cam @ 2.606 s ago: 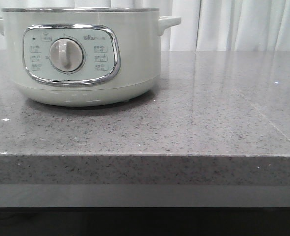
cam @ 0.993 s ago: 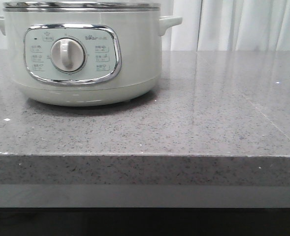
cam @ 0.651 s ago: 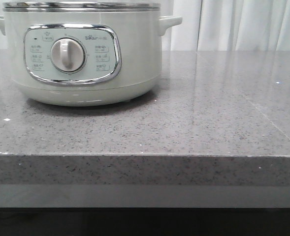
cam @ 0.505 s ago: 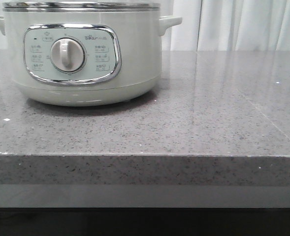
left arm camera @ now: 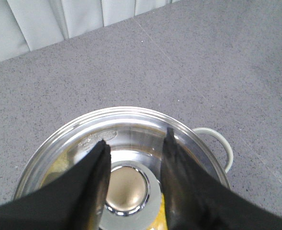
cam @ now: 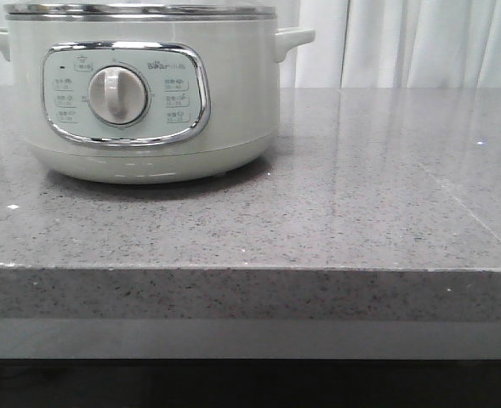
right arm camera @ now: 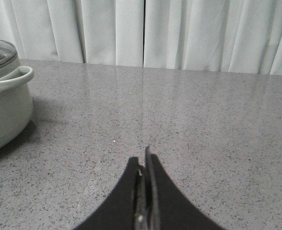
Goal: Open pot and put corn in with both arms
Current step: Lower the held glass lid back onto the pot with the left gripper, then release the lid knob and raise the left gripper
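Grey speckled stone counter (cam: 335, 212) across the whole front view, thick front edge along the lower third of the frame, pale curtains (cam: 420, 42) hanging behind at the top. Nearest on that counter, upper left of the frame: the pot (cam: 233, 102), pale grey-green, standing upright, chrome-framed panel facing the camera with its round dial (cam: 116, 95) in the middle. Small side handle (cam: 291, 38) sticking out at upper centre, metal rim running along the very top edge. Rest of the counter bare stone, stretching right to the curtains.

Over to the left wrist view, looking straight down onto the pot's top. Left gripper (left arm camera: 133, 146) at the bottom of the frame, two black fingers (left arm camera: 95, 167) spread apart, one on each side of the lid's round metal knob (left arm camera: 126, 189) (touching it or just clear of it, hard to say from here). Glass lid (left arm camera: 131, 127) in place on the pot, steel rim all round. Yellow showing through the glass at the lower left and beside the knob, presumably the corn (left arm camera: 59, 165), too blurred to make out kernels. One pot handle poking out at right centre, grey counter beyond, curtains in the upper left corner.

Right wrist view now: right gripper (right arm camera: 143, 160) at bottom centre, fingers pressed together, nothing between them, above bare counter. Pot at far left of the frame, well apart.
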